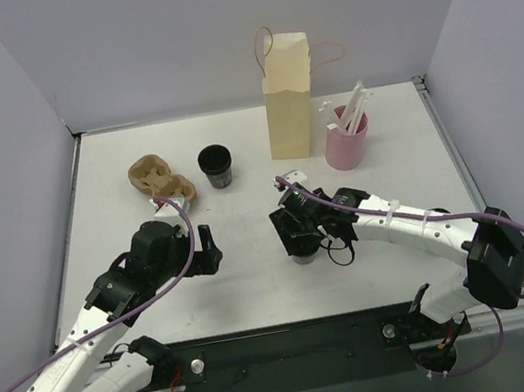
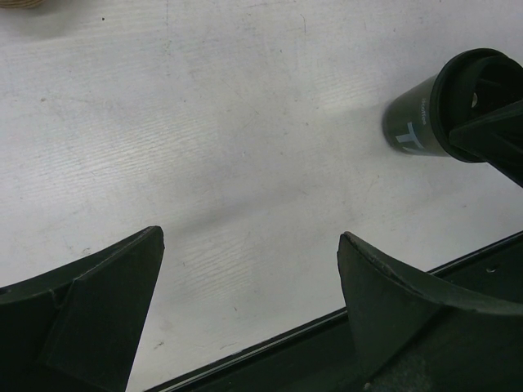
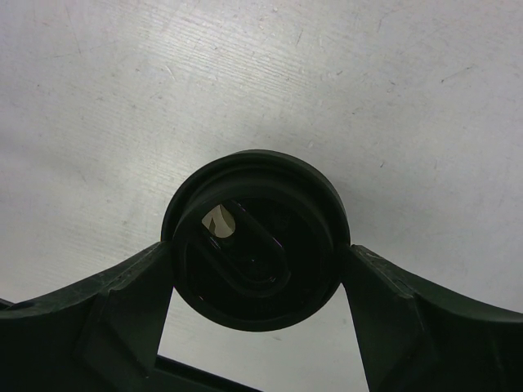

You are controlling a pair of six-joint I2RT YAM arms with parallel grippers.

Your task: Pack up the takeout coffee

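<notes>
Little of the packing is done, as far as we can judge. The paper bag (image 1: 290, 100) stands upright near the far edge of the surface, right of the middle. We cannot see into it. The cardboard cup carrier (image 1: 162, 180) lies toward the far-left part of the surface with no cup in either pocket that we can see. The far coffee cup (image 1: 215, 167), dark and lidded, stands just beside the carrier on its right, apart from both arms. A pink cup of white stirrers (image 1: 346, 138) stands just right of the bag.

The near coffee cup (image 2: 409, 122) stands upright around the middle of the surface, somewhat toward the near edge, and seems to rest there, not lifted. What is left, in our view, is to seat both cups in the carrier and get the load into the bag.

The right end effector (image 3: 257, 247) hangs over the near coffee cup from above. Its jaws stand fairly wide, one on each side of the black lid, and both appear to touch the lid's rim. We read that as a grip on the cup, though we cannot tell how firm it is.

The left end effector (image 2: 249, 237) is spread fully wide over bare surface left of that cup, near the near edge. It holds and touches nothing.
</notes>
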